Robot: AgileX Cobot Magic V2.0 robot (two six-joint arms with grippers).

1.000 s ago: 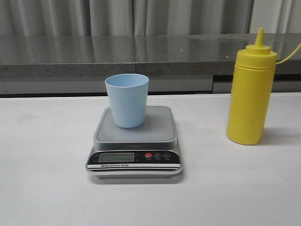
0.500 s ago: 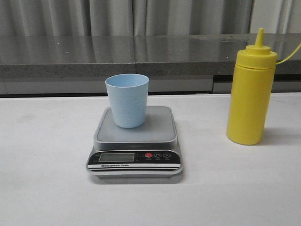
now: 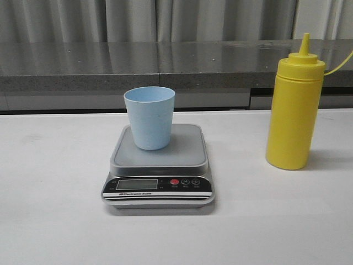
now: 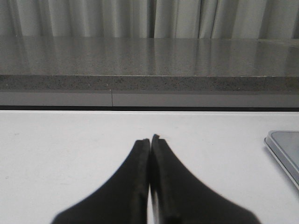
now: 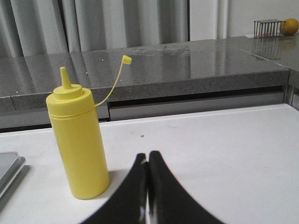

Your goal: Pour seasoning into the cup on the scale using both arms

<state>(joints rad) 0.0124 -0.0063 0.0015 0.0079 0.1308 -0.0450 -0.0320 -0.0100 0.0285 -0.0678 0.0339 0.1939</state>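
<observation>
- No change since earlier frames: cup (image 3: 149, 117) upright on scale (image 3: 158, 165), bottle (image 3: 293, 107) standing apart on worktop (image 3: 55, 210).
- Left gripper (image 4: 150, 140), right gripper (image 5: 147, 155): jaws closed, holding nothing.

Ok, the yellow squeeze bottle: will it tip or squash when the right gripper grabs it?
The seasoning bottle is tall on a narrow base, so a high sideways nudge would probably tip it. Its plastic wall likely gives under squeeze, and the nozzle is uncapped, tethered cap dangling, so contents may spurt. Its round, smooth sides could slip.
</observation>
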